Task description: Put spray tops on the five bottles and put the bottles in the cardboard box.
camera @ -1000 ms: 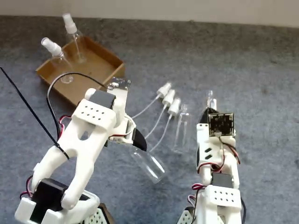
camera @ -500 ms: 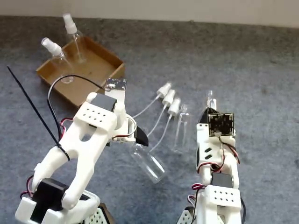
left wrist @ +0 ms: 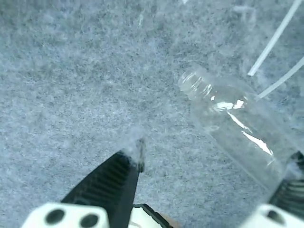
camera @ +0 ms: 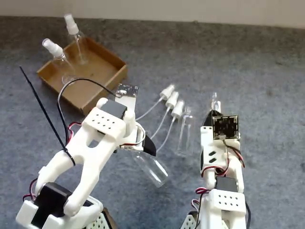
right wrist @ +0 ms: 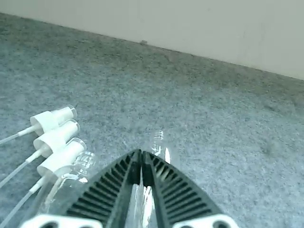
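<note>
- Two bottles (camera: 78,45) stood capped in the box (camera: 100,64), and three more lay uncapped on the carpet (camera: 267,71), so the job looked less than half done.
- Three tops (camera: 172,99) lay side by side between the arms, their tubes trailing toward the left arm. None was fitted.
- Wide open and low over the carpet, the left gripper (left wrist: 213,159) held nothing. The wide bottle (left wrist: 232,126) lay on its side between the fingers, close against one and well apart from the other, with its open neck pointing away from the wrist.
- Pressed together at the tips, the right gripper (right wrist: 141,159) showed nothing clearly pinched, and I could not tell more than that. One end of a third bottle (right wrist: 159,141) showed just past its tips.
- Just beside the nearest top lay the slim bottle (camera: 183,128), untouched.
- Step in hand, as I judged it: the left arm was taking hold of the wide bottle so it could be capped.
- Next move, as I judged it: centre the fingers across the bottle's body, close gently because the clear wall looked slippery, then tilt the neck up. The right arm would then need to open, pick up a top and feed its tube into the neck.
</note>
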